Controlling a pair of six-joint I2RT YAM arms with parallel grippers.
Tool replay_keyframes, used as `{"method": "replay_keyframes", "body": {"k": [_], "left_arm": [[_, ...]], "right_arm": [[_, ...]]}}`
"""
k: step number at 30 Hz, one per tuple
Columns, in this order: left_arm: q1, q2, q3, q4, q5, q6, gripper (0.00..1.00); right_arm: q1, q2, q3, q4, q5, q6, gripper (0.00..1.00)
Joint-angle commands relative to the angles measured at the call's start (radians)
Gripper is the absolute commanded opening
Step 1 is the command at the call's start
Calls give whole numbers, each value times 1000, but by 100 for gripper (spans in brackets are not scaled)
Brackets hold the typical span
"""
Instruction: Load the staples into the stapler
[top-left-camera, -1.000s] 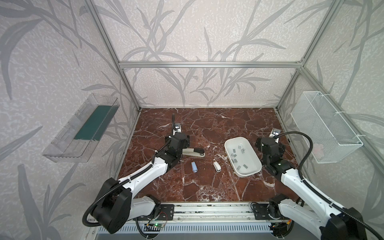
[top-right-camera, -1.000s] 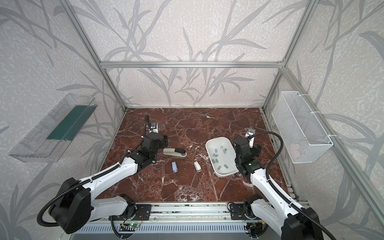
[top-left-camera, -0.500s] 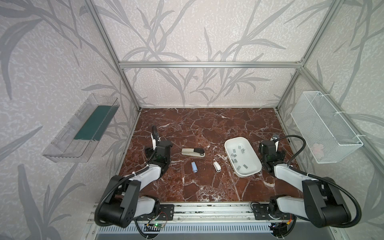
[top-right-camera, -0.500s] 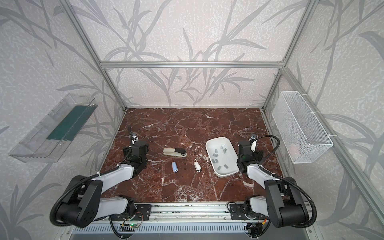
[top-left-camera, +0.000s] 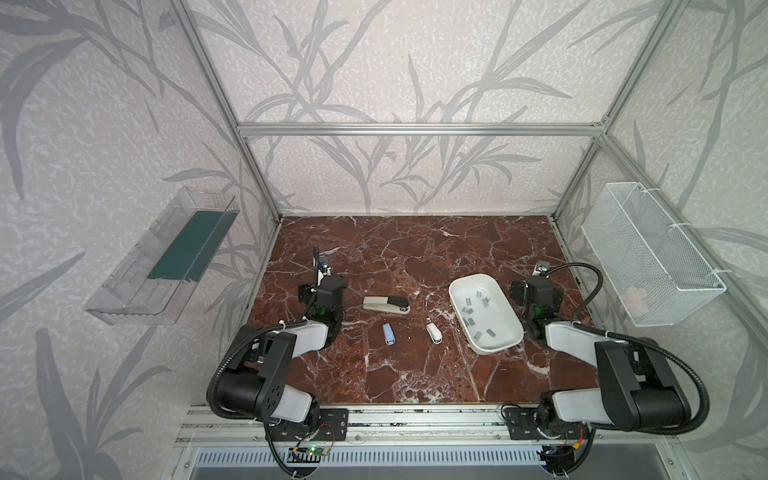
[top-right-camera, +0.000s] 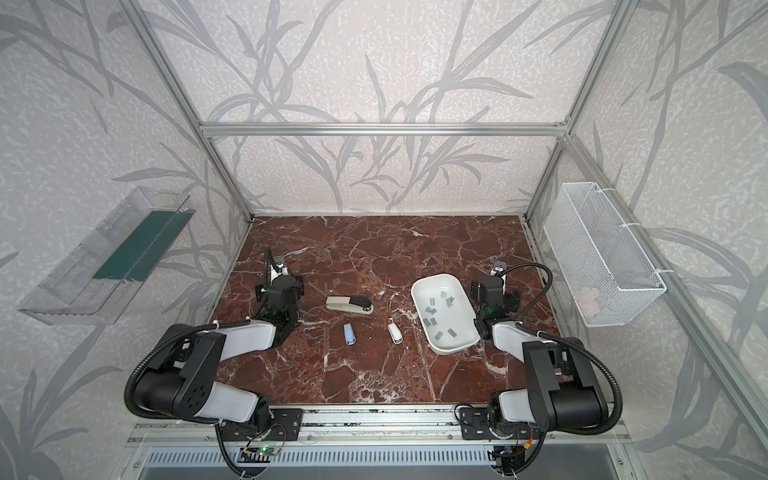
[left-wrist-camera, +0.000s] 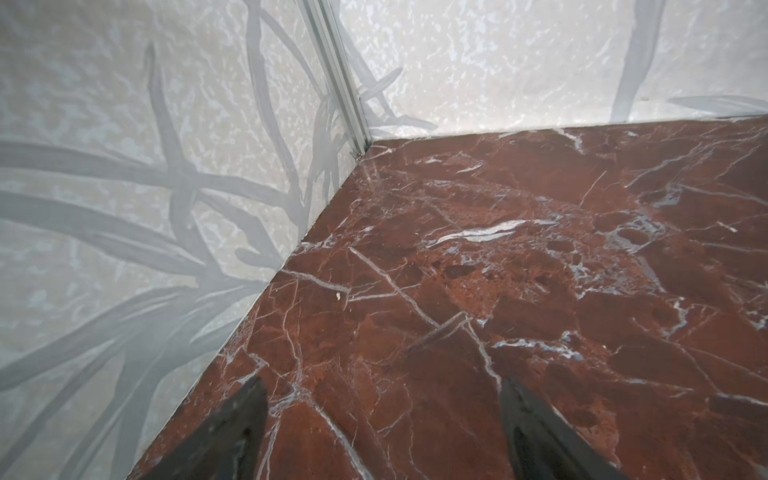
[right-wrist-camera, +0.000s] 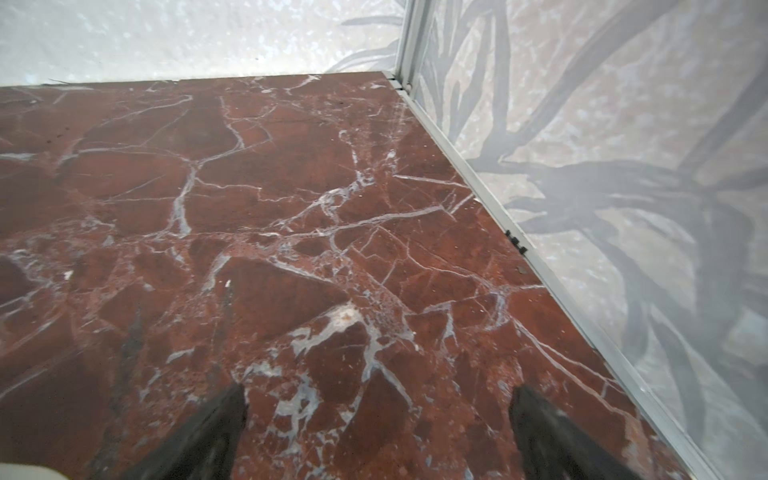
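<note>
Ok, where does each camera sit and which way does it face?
Top views: high in front, looking down and back at the table; left arm, right arm, stapler, tray of staples show.
Left wrist: on the left arm, facing the back-left corner; open left jaws' tips show.
Right wrist: on the right arm, facing the back-right corner; open right jaws' tips show.
Shared: all see the table; stapler only in both top views.

The tabletop (top-left-camera: 415, 257) looks like polished red marble, the tray (top-left-camera: 505, 318) smooth white plastic, the staples (top-left-camera: 468, 310) dull grey metal, the basket (top-left-camera: 648, 257) white wire mesh.
</note>
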Motion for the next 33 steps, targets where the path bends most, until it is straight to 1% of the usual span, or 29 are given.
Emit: {"method": "replay_keyframes", "body": {"k": [1, 3, 6, 7, 9, 10, 12, 13, 15, 16, 17, 18, 21, 23, 24, 25, 27, 28, 30, 31, 32, 33], "left_arm": [[5, 17, -2, 65, 10, 37, 88], [5, 19, 3, 58, 12, 37, 88], [5, 20, 6, 54, 0, 33, 88], [6, 21, 9, 52, -3, 31, 88], [6, 31, 19, 43, -10, 33, 88], [6, 36, 24, 43, -8, 37, 88], [6, 46, 23, 63, -7, 52, 88], [6, 55, 9, 102, -3, 62, 88], [14, 95, -25, 226, -2, 80, 89], [17, 115, -27, 272, -26, 88, 91], [20, 109, -21, 249, -37, 68, 92], [32, 98, -19, 217, -7, 52, 92], [61, 88, -17, 188, 48, 27, 92], [94, 76, -7, 136, 121, -7, 90], [120, 70, -1, 109, 170, -28, 87], [149, 65, 4, 81, 226, -52, 84], [195, 60, -4, 74, 295, -92, 82], [201, 57, -20, 94, 310, -101, 82], [203, 82, -59, 184, 329, -96, 82], [203, 107, -77, 252, 330, -85, 83], [203, 112, -82, 278, 325, -81, 93], [203, 93, -71, 215, 327, -95, 99]], "right_arm": [[-5, 70, -19, 234, -130, -65, 99], [-4, 32, 39, 33, -142, -44, 99], [-3, 65, 6, 158, -143, -64, 99], [-3, 69, 9, 157, -150, -70, 99], [8, 65, 36, 90, -199, -96, 99], [19, 76, 41, 96, -213, -115, 99], [34, 110, 24, 171, -189, -132, 99], [34, 112, 19, 214, -189, -135, 99], [34, 104, 20, 196, -201, -132, 99], [34, 95, 19, 190, -226, -137, 99], [33, 89, 15, 190, -243, -142, 99], [34, 94, -4, 202, -263, -151, 99], [34, 185, -80, 473, -282, -179, 99], [34, 149, -61, 376, -275, -163, 99], [34, 125, -39, 300, -276, -161, 99], [34, 123, -35, 283, -274, -163, 99], [36, 148, -54, 361, -273, -164, 99], [36, 158, -61, 388, -272, -167, 99], [36, 163, -63, 402, -273, -168, 99], [36, 159, -61, 397, -273, -167, 99], [35, 155, -58, 380, -273, -166, 99], [35, 149, -53, 360, -273, -165, 99]]}}
